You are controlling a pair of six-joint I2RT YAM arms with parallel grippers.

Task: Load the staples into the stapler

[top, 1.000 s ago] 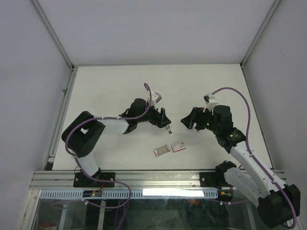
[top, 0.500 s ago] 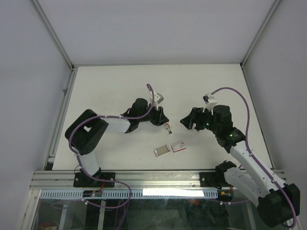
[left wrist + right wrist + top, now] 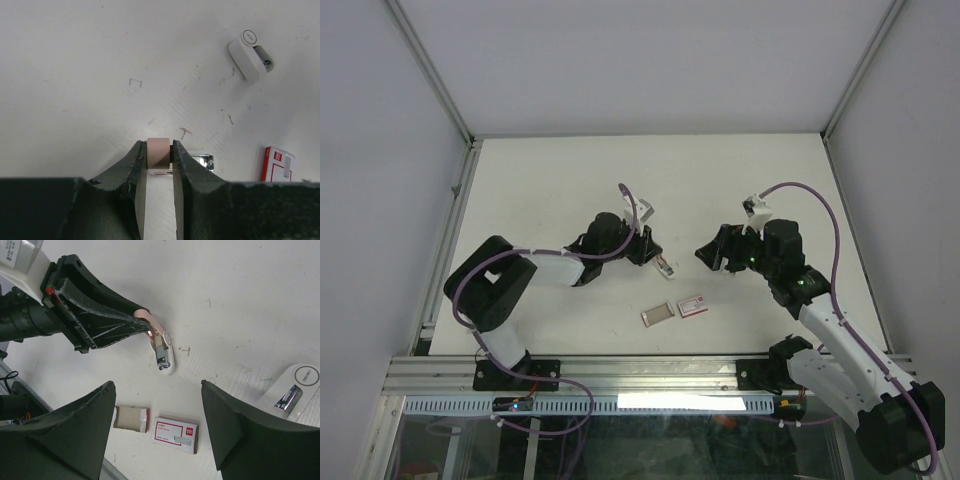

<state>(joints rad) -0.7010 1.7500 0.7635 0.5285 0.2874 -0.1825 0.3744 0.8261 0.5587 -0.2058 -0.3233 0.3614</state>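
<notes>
**1. Progress.** We judged the task to be at an early step, since no loading was visible. The left gripper [image 3: 159, 150] was closed on the pink end of the small pink-and-white plastic stapler [image 3: 164, 351]. The stapler lay near the middle of the surface with its metal magazine showing. We could not tell whether the magazine held anything. The right gripper [image 3: 157, 385] hung wide open near the stapler, holding nothing.

The flat red-pink cardboard staple box [image 3: 175, 434] with the white label lay close to the near edge, about midway along it. Its greyish inner tray [image 3: 131, 419] lay just beside it on the left. We could not make out a strip of silvery staples in either. One loose wire staple [image 3: 135, 82] lay apart on the surface. In our judgement, the steps left were to take a strip, seat it in the magazine and close the stapler.

**2. Surface and room.** The surface [image 3: 550, 180] was flat, matt white and flecked with small wire fragments. A small white plastic device [image 3: 295, 387] with a round mark and a metal insert lay on it, near the stapler on the right arm's side. We could not tell its function. Pale grey wall panels [image 3: 650, 60] in aluminium framing enclosed three sides. An aluminium rail [image 3: 650, 372] ran along the near edge.
</notes>
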